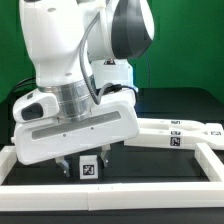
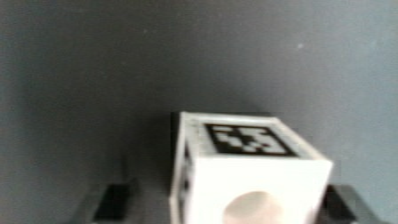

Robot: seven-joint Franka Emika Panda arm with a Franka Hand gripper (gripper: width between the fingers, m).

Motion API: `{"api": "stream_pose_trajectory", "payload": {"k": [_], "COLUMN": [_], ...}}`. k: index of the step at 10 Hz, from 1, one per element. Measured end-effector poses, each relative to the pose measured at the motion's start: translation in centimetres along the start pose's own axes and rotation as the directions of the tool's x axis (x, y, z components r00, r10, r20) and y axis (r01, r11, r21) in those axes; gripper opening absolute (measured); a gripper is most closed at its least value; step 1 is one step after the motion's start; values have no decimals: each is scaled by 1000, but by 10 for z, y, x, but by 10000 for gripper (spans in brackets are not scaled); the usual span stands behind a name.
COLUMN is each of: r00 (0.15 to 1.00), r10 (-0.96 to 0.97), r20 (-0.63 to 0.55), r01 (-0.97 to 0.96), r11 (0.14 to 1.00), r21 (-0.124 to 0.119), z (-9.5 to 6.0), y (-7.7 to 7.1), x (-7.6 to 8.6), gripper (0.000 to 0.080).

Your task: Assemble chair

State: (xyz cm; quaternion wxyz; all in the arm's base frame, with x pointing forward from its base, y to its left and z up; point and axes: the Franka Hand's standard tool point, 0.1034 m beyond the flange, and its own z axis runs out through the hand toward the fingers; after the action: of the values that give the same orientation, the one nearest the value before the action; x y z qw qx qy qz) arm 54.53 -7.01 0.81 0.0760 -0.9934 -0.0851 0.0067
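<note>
claw (image 1: 87, 162) apart, straddling the tagged chair part (image 2: 253, 160) standing on the table (image 1: 150, 168); pads not seen touching it | risk, my judgement: one pad lands first, part twists or tips | off-centre pinch, slips on lift

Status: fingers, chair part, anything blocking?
Fingers straddle chair block, grip unconfirmed. Block sits on table. Nothing blocking; other tagged white pieces lie apart, exterior view's right.

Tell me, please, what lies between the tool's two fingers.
A white chair block bearing a square tag stands between the tool's fingers; the wrist view shows it plainly, and the exterior view agrees.
</note>
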Motion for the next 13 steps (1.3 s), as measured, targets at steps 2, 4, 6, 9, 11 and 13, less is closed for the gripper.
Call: {"api": "stream_pose_trajectory", "payload": {"k": [2,4,6,9,11,13], "r00": [1000,1000,1000,1000,1000,998], "r10": [0,-15,7,-2,-3,-58], "r20": [0,-5,-8,-12,-10,2], "r01": [0,15,-7,1,3,58], "r11": [1000,1000,999,999,999,997], "r21": [0,-16,-37,-43,-44,-59], "z": [0,-19,-44,-41,-41,-52], "y": [0,2,25,21,22,49], "x": [0,-12,-57,-61,-62,-95], "gripper": [281,281,281,282,282,282]}}
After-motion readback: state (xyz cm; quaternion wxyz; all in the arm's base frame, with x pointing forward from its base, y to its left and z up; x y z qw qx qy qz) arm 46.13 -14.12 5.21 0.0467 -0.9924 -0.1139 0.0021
